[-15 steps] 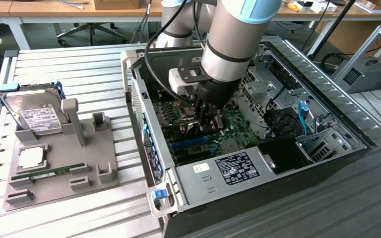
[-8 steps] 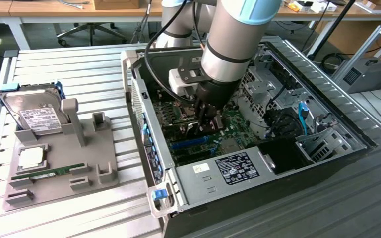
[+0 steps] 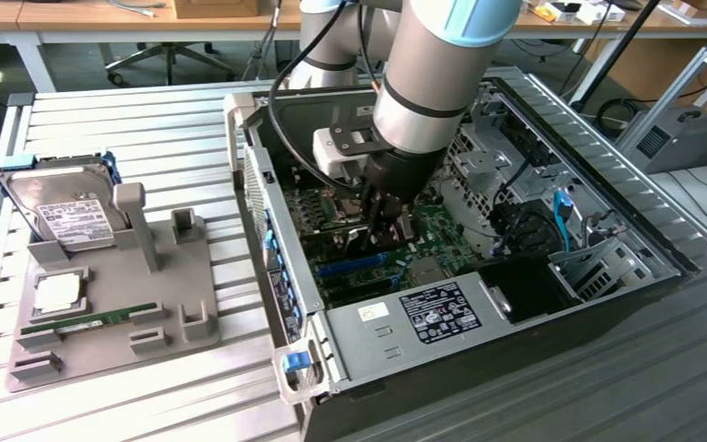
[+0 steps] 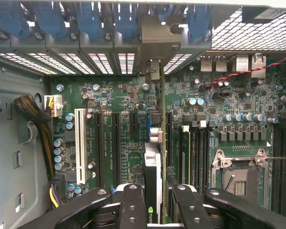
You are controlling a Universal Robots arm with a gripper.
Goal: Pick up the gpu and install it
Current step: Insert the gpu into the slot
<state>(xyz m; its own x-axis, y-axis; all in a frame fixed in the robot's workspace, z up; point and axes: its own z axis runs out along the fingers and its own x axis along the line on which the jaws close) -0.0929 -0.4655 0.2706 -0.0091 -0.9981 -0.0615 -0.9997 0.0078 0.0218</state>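
In the wrist view the gpu (image 4: 153, 162) stands edge-on over the green motherboard (image 4: 119, 105), lined up with the long expansion slots. Its silvery end bracket (image 4: 154, 45) sits against the case's rear slot openings. My gripper (image 4: 158, 210) is shut on the gpu, with one black finger (image 4: 132, 205) on each side of the card. Whether the card is fully down in its slot I cannot tell. In the exterior view the gripper (image 3: 385, 221) reaches down inside the open computer case (image 3: 452, 308), and the arm hides most of the card.
On the exterior view's left a grey holder (image 3: 121, 313) carries a silver hard drive (image 3: 65, 212) in a blue frame, a square chip (image 3: 59, 293) and a green RAM stick (image 3: 89, 320). Cables (image 4: 35, 114) and RAM slots (image 4: 195, 152) flank the card.
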